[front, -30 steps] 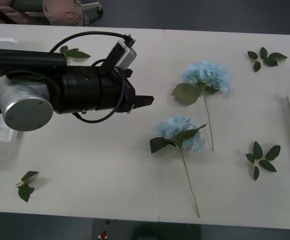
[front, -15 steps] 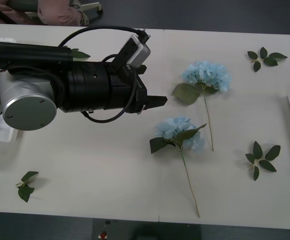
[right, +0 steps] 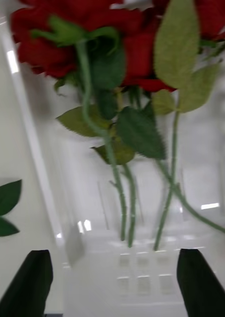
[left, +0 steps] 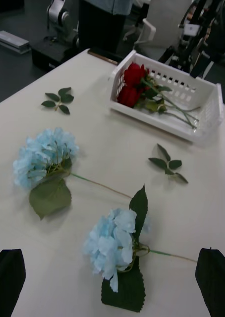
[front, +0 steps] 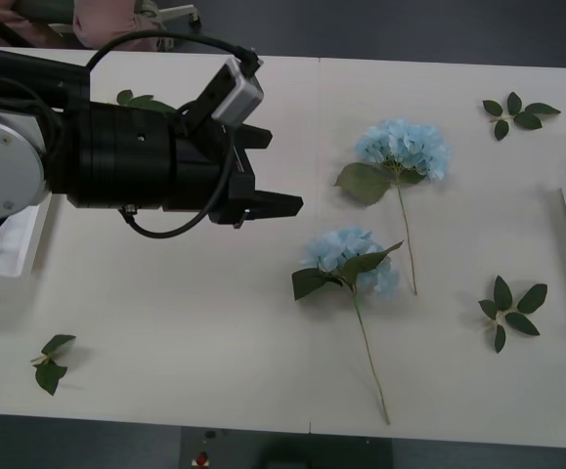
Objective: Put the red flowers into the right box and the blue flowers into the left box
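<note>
Blue flowers point(front: 349, 262), two of them, lay loose on the tabletop point(front: 214, 322), waiting for the left box point(front: 14, 249); red flowers point(left: 132, 85) already rested in the right box point(left: 206, 114); the left claw point(front: 268, 176), fingers apart and empty, hung just beside the nearer bloom; the right claw point(right: 112, 277), also spread and empty, hovered over the roses.

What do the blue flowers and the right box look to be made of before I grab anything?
The blue flowers look artificial: matte, fabric-like petals in a fluffy cluster on thin, stiff, wire-like green stems with flat, uniform leaves. The right box looks like moulded white plastic: smooth and slightly glossy, with slotted walls and a raised rim; the red flowers lie inside. The left gripper is open beside the blooms.
</note>
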Action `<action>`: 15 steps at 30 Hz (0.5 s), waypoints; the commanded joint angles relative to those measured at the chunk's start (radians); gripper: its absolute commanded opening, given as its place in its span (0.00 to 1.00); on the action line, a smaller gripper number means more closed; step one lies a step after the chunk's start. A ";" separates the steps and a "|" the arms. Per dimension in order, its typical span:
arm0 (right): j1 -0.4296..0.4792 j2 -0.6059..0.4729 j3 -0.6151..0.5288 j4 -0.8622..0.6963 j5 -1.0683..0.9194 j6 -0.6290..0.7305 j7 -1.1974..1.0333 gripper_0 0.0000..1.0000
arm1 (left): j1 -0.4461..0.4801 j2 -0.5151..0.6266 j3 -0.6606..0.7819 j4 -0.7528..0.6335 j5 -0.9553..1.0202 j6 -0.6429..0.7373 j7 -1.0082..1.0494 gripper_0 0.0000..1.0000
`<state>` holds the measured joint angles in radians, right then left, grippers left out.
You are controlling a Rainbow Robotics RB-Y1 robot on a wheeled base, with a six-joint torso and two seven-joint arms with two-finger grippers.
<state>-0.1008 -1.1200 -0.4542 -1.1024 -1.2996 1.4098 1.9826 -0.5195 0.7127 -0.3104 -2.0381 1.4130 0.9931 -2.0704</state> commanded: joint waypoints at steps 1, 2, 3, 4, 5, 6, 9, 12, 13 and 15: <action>-0.062 -0.024 -0.017 -0.030 -0.049 0.083 0.058 0.98 | -0.027 -0.021 -0.009 0.042 0.075 0.001 -0.111 1.00; -0.102 -0.020 -0.003 -0.030 -0.059 0.124 0.056 0.98 | -0.024 -0.022 -0.009 0.056 0.086 -0.002 -0.140 1.00; -0.129 -0.017 0.009 -0.030 -0.059 0.150 0.053 0.98 | -0.024 -0.022 -0.009 0.061 0.090 -0.002 -0.151 1.00; -0.145 -0.017 0.017 -0.030 -0.059 0.166 0.053 0.98 | -0.022 -0.022 -0.009 0.062 0.090 -0.002 -0.155 1.00; -0.177 -0.017 0.035 -0.030 -0.059 0.196 0.048 0.98 | -0.017 -0.022 -0.009 0.062 0.092 -0.002 -0.157 1.00; -0.212 -0.012 0.052 -0.030 -0.058 0.221 0.045 0.98 | -0.014 -0.021 -0.009 0.062 0.092 -0.002 -0.157 1.00; -0.301 0.008 0.091 -0.030 -0.053 0.281 0.038 0.98 | -0.011 -0.019 -0.010 0.062 0.092 -0.002 -0.154 1.00; -0.389 0.054 0.114 -0.031 -0.027 0.331 0.028 0.98 | -0.011 -0.018 -0.012 0.062 0.092 -0.002 -0.154 1.00; -0.412 0.069 0.114 -0.033 -0.012 0.344 0.024 0.98 | -0.011 -0.018 -0.012 0.062 0.092 -0.002 -0.154 1.00; -0.454 0.111 0.117 -0.042 0.028 0.362 0.018 0.97 | -0.011 -0.018 -0.012 0.062 0.092 -0.002 -0.154 1.00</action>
<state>-0.5132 -1.0567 -0.3084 -1.1120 -1.3030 1.7580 2.0282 -0.5199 0.6767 -0.3324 -1.9585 1.4952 0.9963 -2.2012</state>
